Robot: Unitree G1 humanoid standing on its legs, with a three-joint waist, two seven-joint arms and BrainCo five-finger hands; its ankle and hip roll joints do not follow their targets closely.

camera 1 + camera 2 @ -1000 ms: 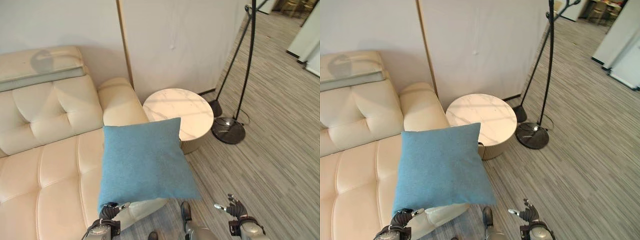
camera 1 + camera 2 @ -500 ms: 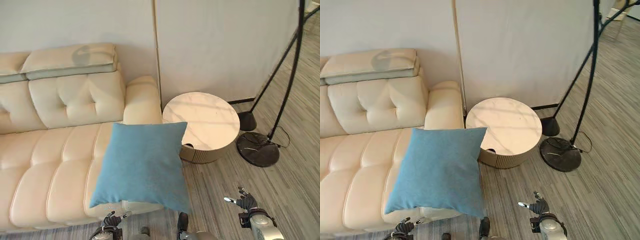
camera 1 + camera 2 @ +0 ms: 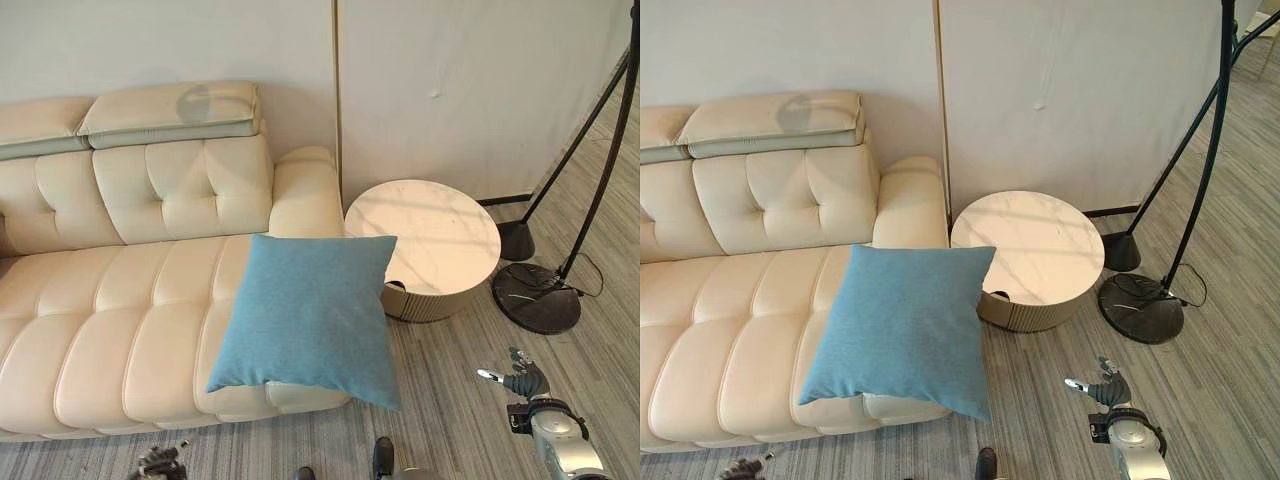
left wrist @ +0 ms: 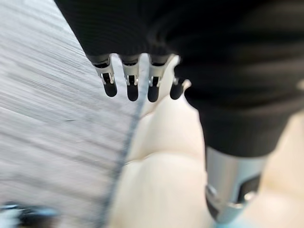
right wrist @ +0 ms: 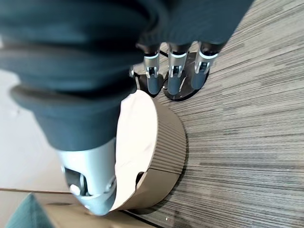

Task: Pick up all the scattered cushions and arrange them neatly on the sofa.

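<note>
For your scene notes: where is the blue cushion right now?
In the eye views the cushion lies on the right end of the sofa seat, its corner overhanging the front edge, beside the round table.

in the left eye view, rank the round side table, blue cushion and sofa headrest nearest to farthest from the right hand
From the right hand:
1. round side table, just ahead, to its left.
2. blue cushion, farther left on the sofa's seat edge.
3. sofa headrest, far left at the wall.
</note>
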